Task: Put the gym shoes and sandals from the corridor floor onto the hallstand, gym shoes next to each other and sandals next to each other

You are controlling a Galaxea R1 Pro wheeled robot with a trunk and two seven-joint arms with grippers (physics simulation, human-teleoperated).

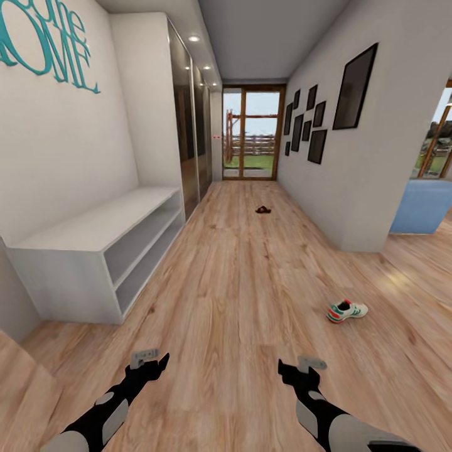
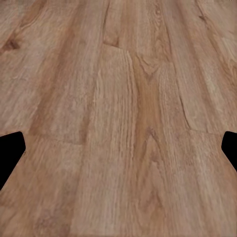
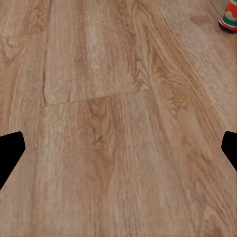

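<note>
One white gym shoe (image 1: pixel 346 310) with green stripes and red accents lies on its own on the corridor floor (image 1: pixel 238 295), ahead and to the right of my right gripper (image 1: pixel 292 367). Its heel also peeks in at the edge of the right wrist view (image 3: pixel 228 17). Far down the corridor a dark brown sandal (image 1: pixel 263 209) rests on the planks; it is too small to tell whether it is one or a pair. The pale-grey hallstand (image 1: pixel 94 232) stands against the left wall, shelves bare. My left gripper (image 1: pixel 154 364) hovers well above the floor. Both grippers are open and hold nothing (image 2: pixel 118 153) (image 3: pixel 118 153).
Mirrored wardrobe doors (image 1: pixel 188 125) continue along the left wall past the hallstand. A glass door (image 1: pixel 251 132) closes the corridor's far end. A white wall corner (image 1: pixel 361 242) juts in on the right, with a blue sofa (image 1: pixel 424 207) behind it.
</note>
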